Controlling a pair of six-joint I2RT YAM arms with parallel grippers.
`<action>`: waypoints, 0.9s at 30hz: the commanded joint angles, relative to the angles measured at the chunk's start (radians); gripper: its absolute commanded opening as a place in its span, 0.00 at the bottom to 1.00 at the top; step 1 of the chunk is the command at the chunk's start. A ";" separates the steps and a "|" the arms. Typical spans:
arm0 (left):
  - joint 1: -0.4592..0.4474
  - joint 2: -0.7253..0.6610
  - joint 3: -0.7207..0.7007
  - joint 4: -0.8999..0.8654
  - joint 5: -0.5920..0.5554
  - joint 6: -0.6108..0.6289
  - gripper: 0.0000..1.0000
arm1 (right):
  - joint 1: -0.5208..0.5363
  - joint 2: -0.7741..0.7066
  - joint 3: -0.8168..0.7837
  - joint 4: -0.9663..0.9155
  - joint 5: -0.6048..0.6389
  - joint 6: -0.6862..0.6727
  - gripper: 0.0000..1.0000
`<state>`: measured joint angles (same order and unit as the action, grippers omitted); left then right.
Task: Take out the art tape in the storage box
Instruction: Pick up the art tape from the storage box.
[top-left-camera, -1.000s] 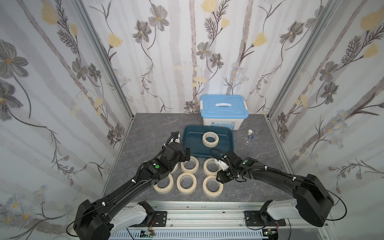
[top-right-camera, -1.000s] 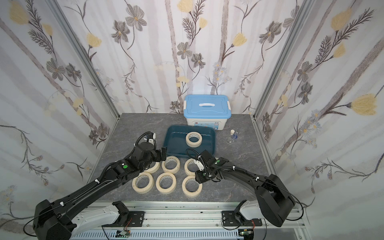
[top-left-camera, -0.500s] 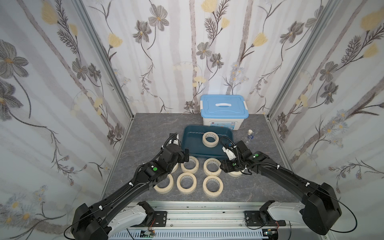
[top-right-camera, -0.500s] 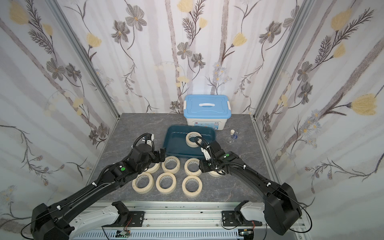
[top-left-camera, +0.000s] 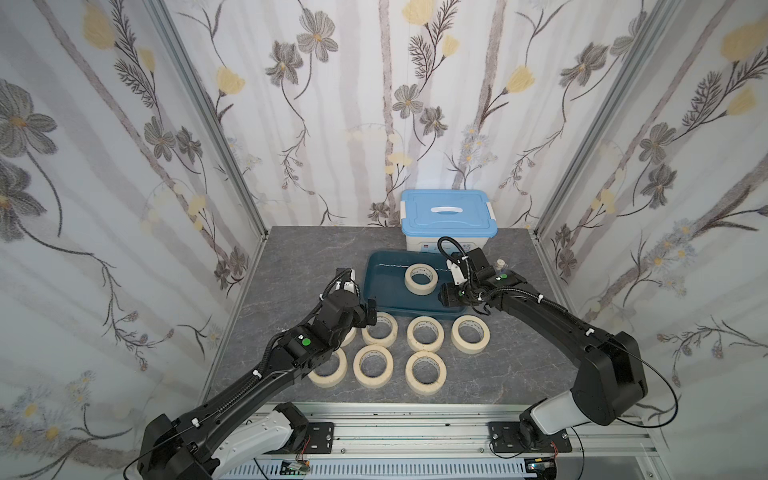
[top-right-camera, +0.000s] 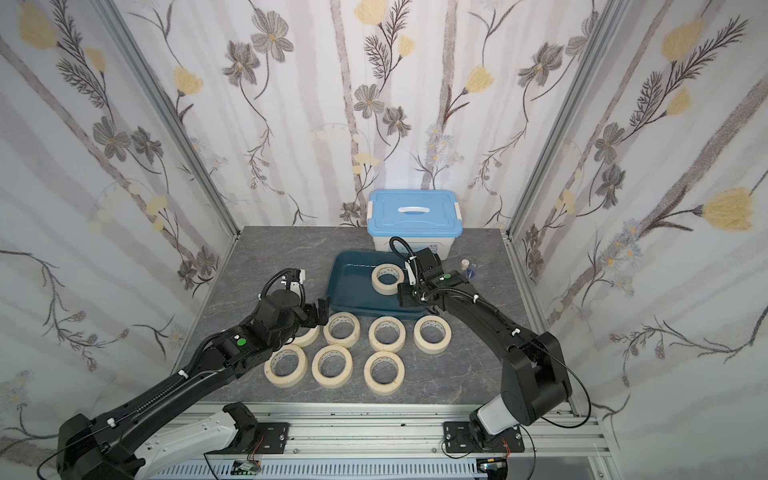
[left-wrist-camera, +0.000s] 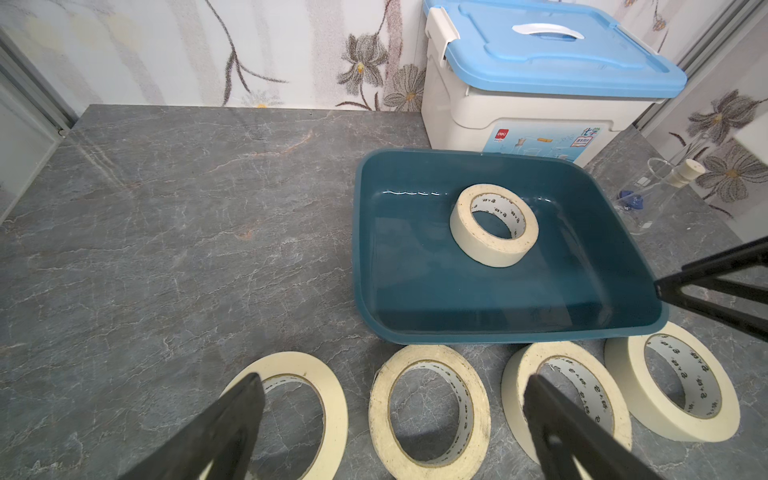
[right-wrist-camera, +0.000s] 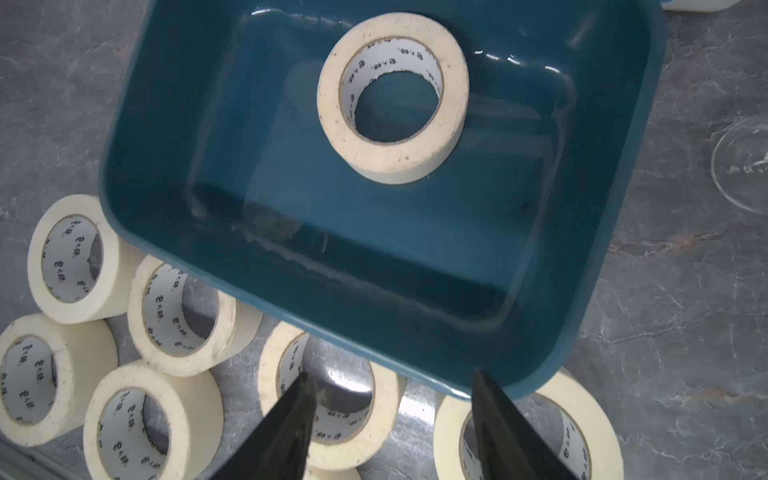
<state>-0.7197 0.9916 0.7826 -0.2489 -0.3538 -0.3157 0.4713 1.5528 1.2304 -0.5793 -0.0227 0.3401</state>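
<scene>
Art tape (top-left-camera: 420, 279) in storage box (top-left-camera: 384, 291), roll (top-left-camera: 350, 336) partly behind left arm (top-left-camera: 291, 353)

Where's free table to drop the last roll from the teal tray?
Crowded: seven art tape rolls packed along the storage box front edge. Free: the wide bare table left of the box, out to the wall; also the front right corner beside the rolls.

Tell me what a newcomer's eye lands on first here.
Seven cream masking-tape rolls lie flat in two rows on the grey marbled tabletop, just in front of the shallow dark teal plastic tray. One identical roll sits alone inside that tray. Behind it, against the floral back wall, stands a white plastic bin with a light-blue handled lid.
</scene>
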 joint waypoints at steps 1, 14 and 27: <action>0.001 -0.008 -0.005 0.008 -0.010 -0.006 1.00 | -0.005 0.068 0.051 0.048 0.051 0.023 0.62; 0.002 -0.008 -0.014 -0.011 -0.007 -0.018 1.00 | -0.033 0.297 0.132 0.266 0.070 0.237 0.60; 0.001 -0.037 -0.046 -0.016 -0.007 -0.045 1.00 | -0.070 0.417 0.155 0.345 0.059 0.365 0.59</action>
<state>-0.7189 0.9592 0.7410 -0.2600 -0.3538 -0.3424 0.4076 1.9549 1.3750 -0.2825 0.0441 0.6563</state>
